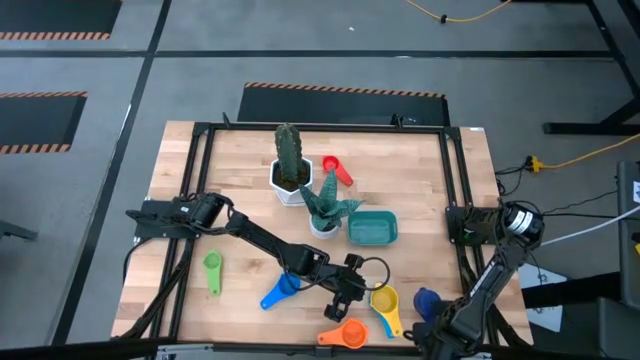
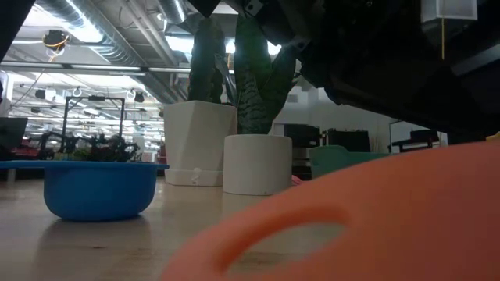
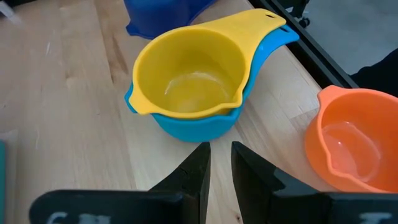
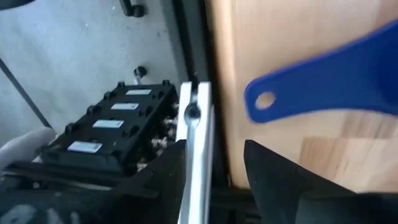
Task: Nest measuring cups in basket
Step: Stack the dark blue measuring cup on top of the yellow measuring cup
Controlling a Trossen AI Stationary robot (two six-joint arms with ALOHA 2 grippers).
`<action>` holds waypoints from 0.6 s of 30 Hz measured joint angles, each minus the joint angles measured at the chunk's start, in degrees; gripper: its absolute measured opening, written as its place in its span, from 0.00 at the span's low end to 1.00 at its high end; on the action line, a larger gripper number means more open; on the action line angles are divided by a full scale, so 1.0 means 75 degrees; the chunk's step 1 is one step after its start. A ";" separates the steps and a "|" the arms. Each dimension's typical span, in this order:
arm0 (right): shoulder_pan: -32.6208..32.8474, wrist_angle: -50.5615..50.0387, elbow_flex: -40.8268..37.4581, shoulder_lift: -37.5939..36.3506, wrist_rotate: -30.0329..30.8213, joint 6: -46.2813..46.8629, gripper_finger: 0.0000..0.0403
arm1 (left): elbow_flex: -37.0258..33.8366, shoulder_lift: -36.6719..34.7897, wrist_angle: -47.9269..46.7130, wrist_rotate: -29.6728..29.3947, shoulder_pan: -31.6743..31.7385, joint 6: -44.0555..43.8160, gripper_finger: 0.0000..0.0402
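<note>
Nearest in the low view, an orange measuring cup (image 2: 375,218) fills the foreground, its handle slot toward the lens. It lies at the near edge of the wooden bench (image 1: 240,180), seen from above as pale planks framed by dark rails.

Just beyond, the yellow measuring cup (image 3: 189,71) is seen nested inside a light-blue measuring cup (image 3: 186,124), with the yellow handle lying over the blue one. The left end effector (image 3: 220,165) hangs just short of this pair, fingers close together with a narrow gap and nothing held between them. A dark-blue measuring cup (image 1: 427,299) rests near the right corner; its handle (image 4: 323,78) is seen reaching toward the bench edge. The right end effector (image 4: 214,180) is moving near that edge, fingers spread apart and empty.

Further left, a blue measuring cup (image 1: 281,290) lies beside the left arm, and a green measuring cup (image 1: 212,270) lies well apart from it near the left rail.

At mid-bench, the teal basket (image 1: 373,228) stands with no cup in it, just beside a small white pot with a striped plant (image 1: 325,208). Behind it, a white hexagonal pot with a cactus (image 1: 289,165) is noted, and a red measuring cup (image 1: 337,168) lies near that pot.

Beyond the bench, grey floor with hazard-striped tape (image 1: 345,92) and a yellow cable (image 1: 465,14) is seen. In the low view, ceiling ducts (image 2: 101,31) and strip lights are recorded.
</note>
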 joint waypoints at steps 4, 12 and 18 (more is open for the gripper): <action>0.0035 -0.0204 0.0295 0.0000 0.0094 0.0338 0.39 | 0.0000 0.0000 -0.0001 0.0000 0.0000 0.0000 0.14; 0.0344 -0.0191 0.1003 -0.0001 0.0876 0.0527 0.31 | 0.0000 0.0000 0.0001 -0.0003 0.0000 -0.0005 0.14; 0.0548 -0.0180 0.1032 -0.0003 0.0889 0.0858 0.28 | 0.0000 0.0000 0.0010 -0.0003 0.0000 -0.0010 0.14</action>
